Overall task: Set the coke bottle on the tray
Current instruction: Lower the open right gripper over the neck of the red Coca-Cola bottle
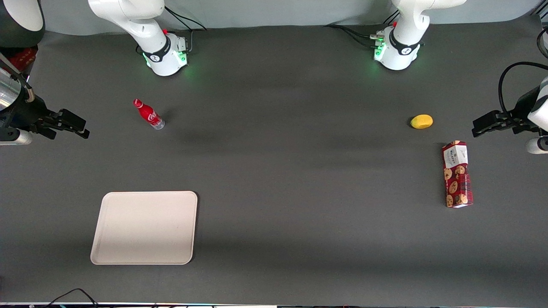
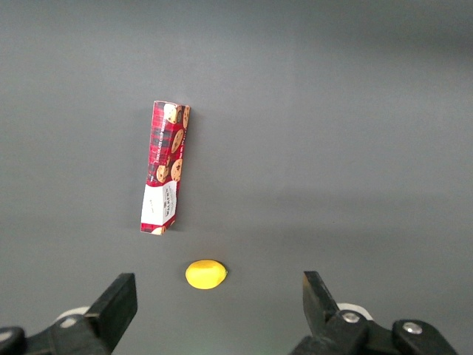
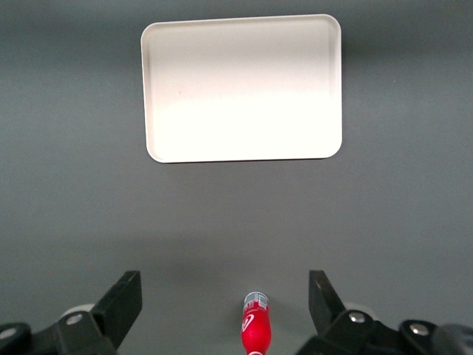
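Note:
The coke bottle (image 1: 149, 114) is small, with a red label, a red cap and a clear base, and rests on the dark table. Its cap points away from the front camera. It lies on its side. It also shows in the right wrist view (image 3: 256, 329), between the lines of the two fingers but lower than them. The cream tray (image 1: 145, 226) lies flat, nearer the front camera than the bottle, and it holds nothing (image 3: 244, 89). My right gripper (image 1: 79, 126) hangs open and empty (image 3: 224, 292) above the table, apart from the bottle, toward the working arm's end.
A yellow lemon-like fruit (image 1: 421, 121) and a red cookie box (image 1: 457, 174) lie toward the parked arm's end of the table; both show in the left wrist view, the fruit (image 2: 205, 274) and the box (image 2: 165, 177). The working arm's base (image 1: 165, 53) stands at the table's back edge.

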### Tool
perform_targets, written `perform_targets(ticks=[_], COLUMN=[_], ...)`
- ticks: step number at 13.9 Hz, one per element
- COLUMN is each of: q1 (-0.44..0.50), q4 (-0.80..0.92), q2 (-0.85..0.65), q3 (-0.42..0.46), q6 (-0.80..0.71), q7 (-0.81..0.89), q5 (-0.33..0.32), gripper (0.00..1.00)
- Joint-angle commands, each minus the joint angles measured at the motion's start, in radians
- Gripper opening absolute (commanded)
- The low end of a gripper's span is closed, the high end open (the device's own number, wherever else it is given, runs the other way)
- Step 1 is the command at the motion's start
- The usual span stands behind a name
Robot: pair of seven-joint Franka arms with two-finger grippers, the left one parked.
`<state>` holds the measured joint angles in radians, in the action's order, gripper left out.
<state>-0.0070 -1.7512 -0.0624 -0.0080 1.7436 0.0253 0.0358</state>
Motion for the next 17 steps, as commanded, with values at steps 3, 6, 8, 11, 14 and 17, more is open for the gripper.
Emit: perform_targets(ticks=[3,6,8,11,14,17], q1=[0.004,0.001,0.001,0.004,0.002,0.002], q4=[0.036,-0.022,-0.132,-0.392,-0.643,-0.844], q2=[0.013,-0.016,-0.089,-0.247,-0.379,-0.462], q3=[-0.003,-0.001,-0.001,0.003,0.014,0.016], q6=[-0.051,-0.091,-0.067,0.057,0.189,0.324], q7=[-0.011,-0.011,-0.011,-0.011,-0.013,-0.019], q5=[0.006,0.006,0.004,-0.017,-0.019,-0.019], gripper=[1.0,1.0,1.0,1.0,1.0,1.0])
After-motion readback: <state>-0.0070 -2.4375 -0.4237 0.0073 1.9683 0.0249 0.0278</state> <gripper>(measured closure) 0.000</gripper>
